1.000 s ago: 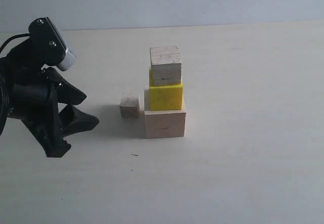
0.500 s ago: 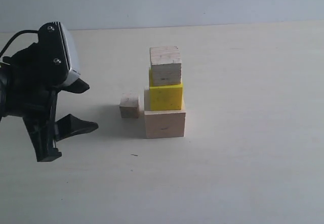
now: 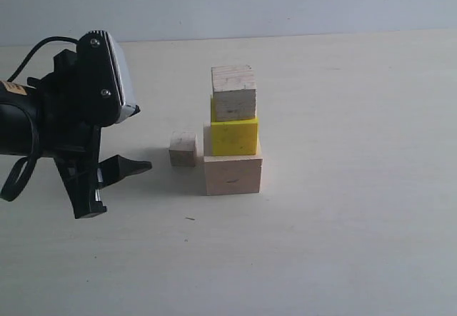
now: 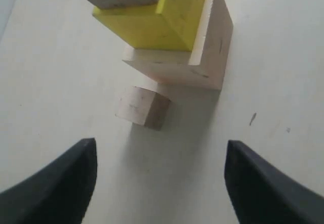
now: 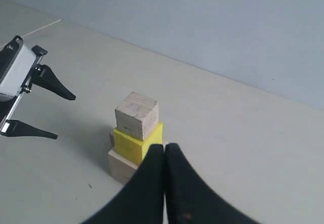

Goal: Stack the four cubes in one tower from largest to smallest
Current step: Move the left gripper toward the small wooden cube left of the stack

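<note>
Left end effector point(image 3: 119, 187) spread, empty. Small cube point(image 3: 183, 148) to be centred between fingers point(image 4: 61, 183), pinched squarely; neighbouring large cube point(image 3: 233, 175) not to be nudged.

— What lay under everything?
— A pale cream worktop point(image 3: 357, 245), smooth and matte. It filled most of the exterior view.
— And behind it?
— A plain blue-grey wall point(image 3: 285, 2) at twelve o'clock. It met the worktop in one straight seam across the full width.
— Any blemishes?
— A short dark mark point(image 3: 190, 219) on the worktop, toward seven o'clock from the middle of the exterior view. The left wrist view also showed a fainter speck point(image 4: 287, 130) on the surface.
</note>
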